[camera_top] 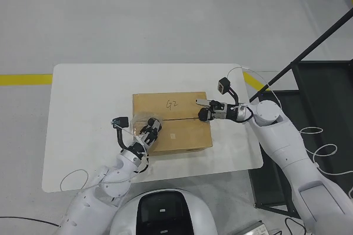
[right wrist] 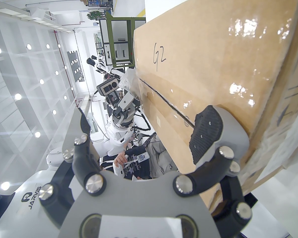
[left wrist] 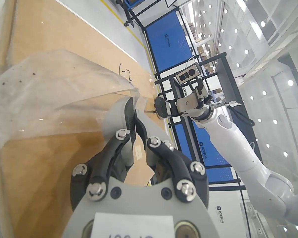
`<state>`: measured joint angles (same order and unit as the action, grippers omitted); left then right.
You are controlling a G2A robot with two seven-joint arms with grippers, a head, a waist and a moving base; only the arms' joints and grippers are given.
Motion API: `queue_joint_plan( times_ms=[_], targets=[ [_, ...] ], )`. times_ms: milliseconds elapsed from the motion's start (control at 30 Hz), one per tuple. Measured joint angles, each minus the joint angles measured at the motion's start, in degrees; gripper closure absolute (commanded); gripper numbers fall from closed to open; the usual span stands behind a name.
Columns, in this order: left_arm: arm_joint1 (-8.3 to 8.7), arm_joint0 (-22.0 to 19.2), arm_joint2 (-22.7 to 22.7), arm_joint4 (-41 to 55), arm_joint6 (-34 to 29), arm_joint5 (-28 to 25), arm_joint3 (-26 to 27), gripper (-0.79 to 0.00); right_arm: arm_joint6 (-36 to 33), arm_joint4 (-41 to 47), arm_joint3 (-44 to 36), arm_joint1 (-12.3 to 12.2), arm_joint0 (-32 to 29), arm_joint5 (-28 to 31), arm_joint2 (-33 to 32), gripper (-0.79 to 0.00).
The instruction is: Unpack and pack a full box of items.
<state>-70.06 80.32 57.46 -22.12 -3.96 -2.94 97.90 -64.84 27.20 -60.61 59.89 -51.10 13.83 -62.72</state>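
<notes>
top view has the closed cardboard box point(camera_top: 172, 120) on the desk point(camera_top: 76, 117), left jaws clenched on clear plastic film point(camera_top: 140, 120) peeled up from its lid, seemingly to unseal it, right jaws released at the seam's other end, apparently steadying it.

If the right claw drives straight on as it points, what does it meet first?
Most likely the left claw and the film, across the box top: the open right claw sits at the box's end edge by the seam; depth is unclear.

Glossy cardboard box point(camera_top: 172, 126), clear plastic film point(left wrist: 52, 87)
</notes>
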Motion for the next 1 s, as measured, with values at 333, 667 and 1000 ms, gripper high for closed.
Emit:
queue_joint_plan(
  times_ms=[333, 667, 1000],
  targets=[
    [-0.66, -0.74, -0.37, -0.47, 0.98, -0.52, -0.13, -0.785, 0.00, 0.00, 0.00, 0.00, 0.00, 0.00, 0.00, -0.785],
    [-1.88, -3.48, -2.87, -1.05, 1.44, -2.04, -1.77, -0.785, 0.00, 0.00, 0.00, 0.00, 0.00, 0.00, 0.00, -0.785],
    [-3.74, -7.22, -6.95, -1.26, 3.04, -3.57, -6.10, -0.785, 0.00, 0.00, 0.00, 0.00, 0.00, 0.00, 0.00, -0.785]
  ],
)
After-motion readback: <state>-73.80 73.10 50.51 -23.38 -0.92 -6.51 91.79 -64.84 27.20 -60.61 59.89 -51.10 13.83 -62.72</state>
